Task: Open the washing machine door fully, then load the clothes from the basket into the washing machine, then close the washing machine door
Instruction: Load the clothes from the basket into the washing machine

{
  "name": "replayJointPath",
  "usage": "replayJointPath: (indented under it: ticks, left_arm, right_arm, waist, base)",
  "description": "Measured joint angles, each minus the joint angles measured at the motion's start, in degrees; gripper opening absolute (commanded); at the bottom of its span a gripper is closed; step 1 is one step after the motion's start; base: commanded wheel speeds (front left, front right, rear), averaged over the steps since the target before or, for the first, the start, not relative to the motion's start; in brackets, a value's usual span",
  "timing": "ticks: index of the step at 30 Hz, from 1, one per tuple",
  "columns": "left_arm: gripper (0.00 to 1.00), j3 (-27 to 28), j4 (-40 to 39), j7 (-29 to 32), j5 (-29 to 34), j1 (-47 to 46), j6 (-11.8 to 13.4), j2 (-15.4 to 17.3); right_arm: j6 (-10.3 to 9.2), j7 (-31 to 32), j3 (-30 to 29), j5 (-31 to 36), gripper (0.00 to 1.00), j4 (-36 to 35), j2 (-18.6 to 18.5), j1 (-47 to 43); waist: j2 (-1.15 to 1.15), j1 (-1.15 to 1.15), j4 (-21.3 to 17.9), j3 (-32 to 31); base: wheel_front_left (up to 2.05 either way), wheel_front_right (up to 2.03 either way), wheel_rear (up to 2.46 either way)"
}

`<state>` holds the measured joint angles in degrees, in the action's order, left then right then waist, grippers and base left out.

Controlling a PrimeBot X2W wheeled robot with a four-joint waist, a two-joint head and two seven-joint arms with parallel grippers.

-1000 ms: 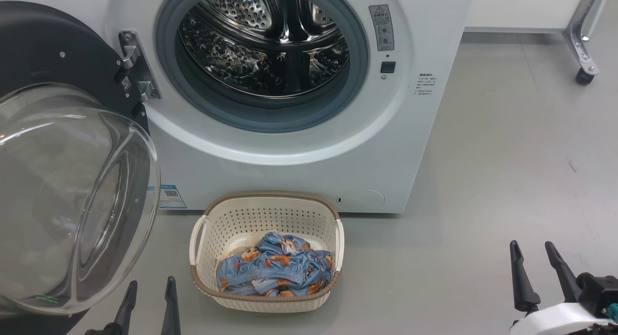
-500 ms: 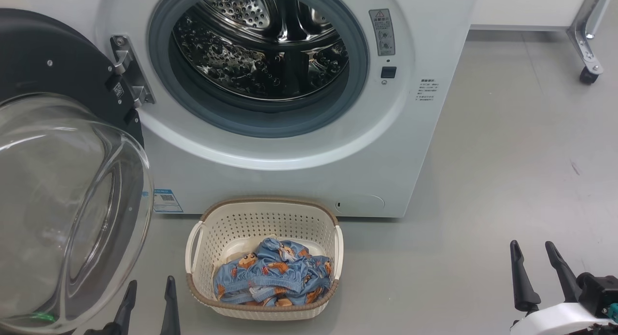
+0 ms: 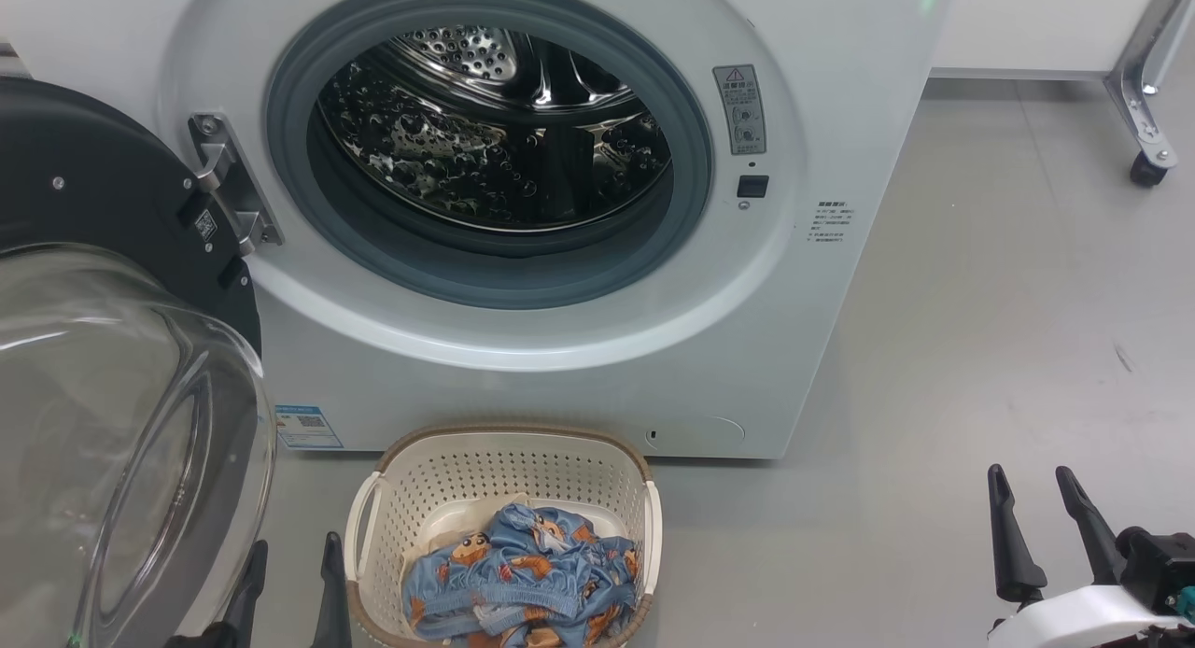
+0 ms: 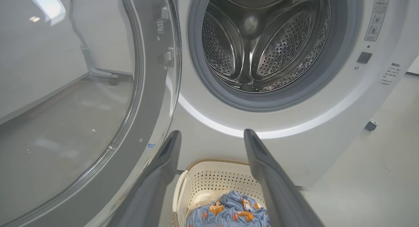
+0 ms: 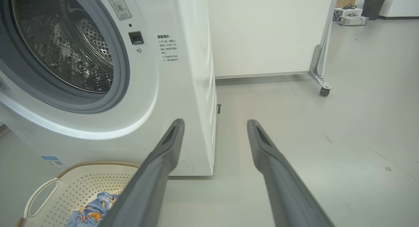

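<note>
Hovering with left gripper (image 3: 292, 545) splayed empty just left of the basket (image 3: 509, 433), clothes (image 3: 523, 583) heaped inside it, right gripper (image 3: 1030, 475) idling splayed empty well right of it.

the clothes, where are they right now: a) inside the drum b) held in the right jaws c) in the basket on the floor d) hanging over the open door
C: the clothes lie heaped in the basket, which stands on the floor in front of the washing machine, and the steel drum holds no cloth.
</note>
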<state>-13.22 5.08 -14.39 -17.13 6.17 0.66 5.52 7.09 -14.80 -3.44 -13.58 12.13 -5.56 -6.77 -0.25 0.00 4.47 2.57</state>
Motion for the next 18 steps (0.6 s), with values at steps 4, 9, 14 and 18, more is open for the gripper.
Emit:
replayJointPath:
  ticks: [4,9,14,18]
  left_arm:
    - [1.0,-0.02,0.03,0.0,-0.01,0.0,-0.02,-0.07]
    - [1.0,-0.02,0.05,0.0,-0.01,0.0,-0.09,-0.19]
    - [1.0,0.0,0.14,0.0,-0.02,0.0,-0.34,-0.22]
    - [1.0,0.01,0.15,0.0,-0.02,0.0,-0.57,-0.24]
  right_arm:
    - [0.0,0.0,-0.01,0.0,1.0,0.0,0.0,0.0]
    - [0.0,0.0,-0.01,0.0,1.0,0.01,0.01,0.01]
    - [0.0,0.0,-0.01,0.0,1.0,0.01,0.03,0.01]
    - [0.0,0.0,-0.01,0.0,1.0,0.02,0.04,0.01]
  waist:
    - [0.0,0.0,0.1,-0.1]
    - [0.0,0.0,0.2,-0.21]
    - [0.0,0.0,0.25,-0.28]
    - [0.0,0.0,0.26,-0.34]
  base:
    - [0.55,-0.55,0.0]
    - [0.35,-0.35,0.0]
    - [0.14,-0.14,0.0]
    - [0.0,0.0,0.0]
